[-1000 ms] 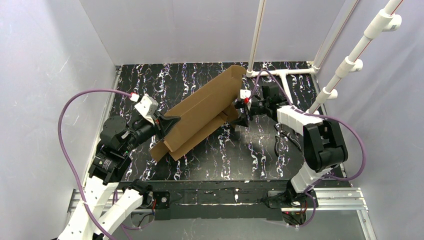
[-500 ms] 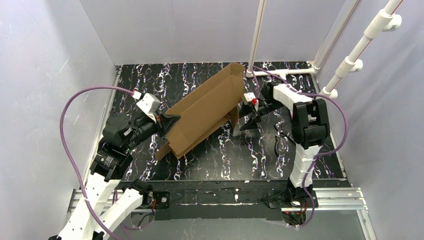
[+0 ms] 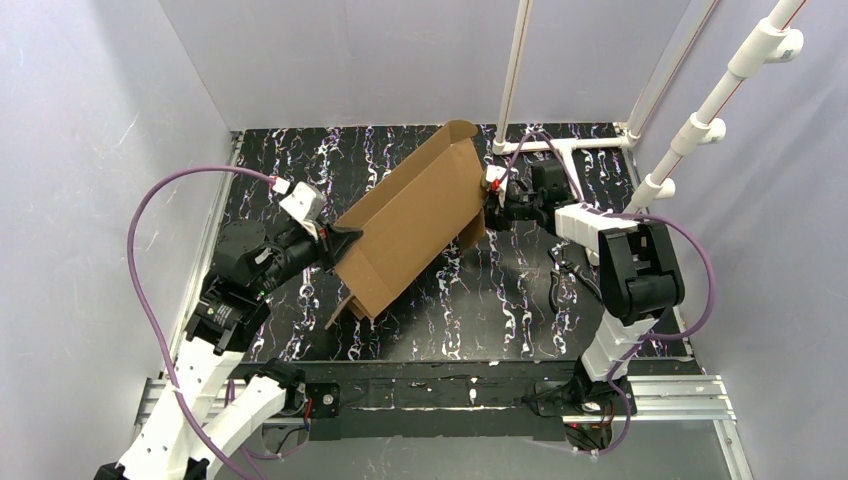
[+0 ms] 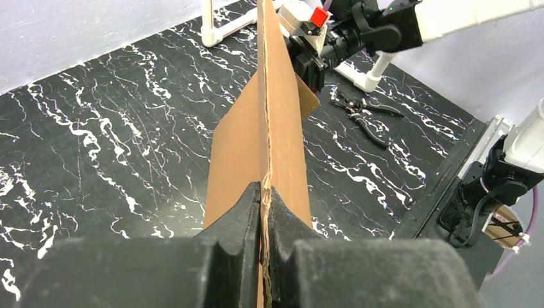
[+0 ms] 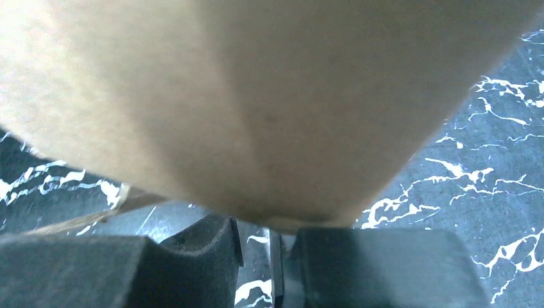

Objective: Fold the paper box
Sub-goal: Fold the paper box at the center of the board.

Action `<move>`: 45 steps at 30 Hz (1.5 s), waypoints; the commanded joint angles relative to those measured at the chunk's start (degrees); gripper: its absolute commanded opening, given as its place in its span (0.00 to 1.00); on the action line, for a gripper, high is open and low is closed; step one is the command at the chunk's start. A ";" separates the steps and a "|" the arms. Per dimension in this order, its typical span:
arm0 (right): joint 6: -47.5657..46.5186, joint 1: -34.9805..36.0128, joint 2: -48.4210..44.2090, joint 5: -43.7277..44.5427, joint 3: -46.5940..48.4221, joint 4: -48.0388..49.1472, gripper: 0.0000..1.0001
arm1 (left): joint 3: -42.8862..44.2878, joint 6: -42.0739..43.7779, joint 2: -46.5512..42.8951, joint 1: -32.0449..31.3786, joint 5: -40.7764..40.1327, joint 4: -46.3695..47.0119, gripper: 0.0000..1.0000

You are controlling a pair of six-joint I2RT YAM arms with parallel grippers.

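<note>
1. Plain brown corrugated cardboard paper box (image 3: 410, 225), a partly folded die-cut sheet, is standing on its long edge on the black white-veined table (image 3: 500, 310), running slantwise from just beside the white plastic pipe frame (image 3: 560, 145) out toward the near-left of it
2. Left gripper (image 3: 345, 240) is holding the box end farthest from the pipe frame; in the left wrist view its black pads (image 4: 237, 212) are pressing together on the raw top edge of the upright panel (image 4: 282, 128), pinching only the board. I'm reading this as an anchor hold, keeping the panel vertical so the other arm can work
3. Right gripper (image 3: 490, 210) is sitting at the box end nearest the pipe frame, against a small end flap. In the right wrist view cardboard (image 5: 256, 96) is filling the top of the picture and its rounded tip is dipping into the narrow gap between the fingers (image 5: 192, 256); jaws nearly together, can't tell if they're biting yet
4. Likely step: taking that end flap to bend it inward; box looking far from closed
5. Risk: a twist from either arm could be creasing the panel or pulling it from the left pinch
6. Black-handled pliers (image 3: 558, 285) are lying on the near side of the pipe frame, apart from the box, not in use
</note>
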 commanded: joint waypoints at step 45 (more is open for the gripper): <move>18.09 8.07 5.82 -0.41 -0.17 24.35 0.63 | -0.21 6.75 -2.83 0.14 -20.25 -3.99 0.00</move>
